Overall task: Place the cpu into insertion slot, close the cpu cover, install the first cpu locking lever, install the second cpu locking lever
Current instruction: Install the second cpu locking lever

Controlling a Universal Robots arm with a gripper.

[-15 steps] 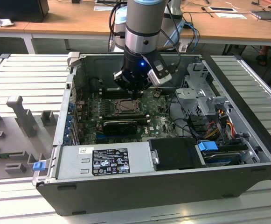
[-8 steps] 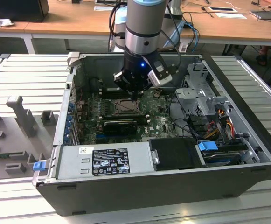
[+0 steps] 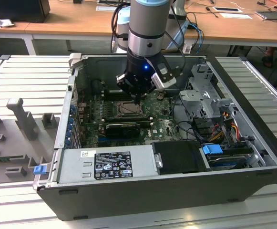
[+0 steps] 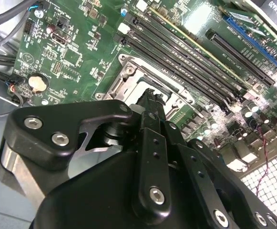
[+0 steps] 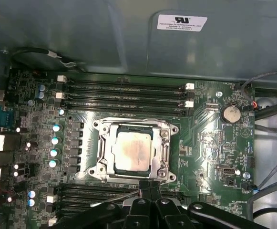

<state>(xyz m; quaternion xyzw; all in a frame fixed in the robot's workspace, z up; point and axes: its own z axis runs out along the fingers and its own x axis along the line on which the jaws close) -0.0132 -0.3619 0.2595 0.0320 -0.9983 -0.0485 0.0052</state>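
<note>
The pincer [image 5: 150,187] hangs low over the board [image 5: 214,152] inside the open case [image 3: 252,138], its black fingers [image 4: 152,114] pressed together with nothing between them. Their tips sit at the near edge of the slot [image 5: 134,150], just beside the cover [image 5: 163,153], which lies flat over the socket. Just past the tips, the cpu [image 5: 131,149] rests in the slot, its pale face showing through the cover's square opening. Beyond the socket run the long black memory slots [image 5: 124,95], and off to one side of the pincer sits a round coin cell [image 5: 231,113]. In the exterior view the pincer [image 3: 137,99] stands over the socket [image 3: 127,109], amid the board
</note>
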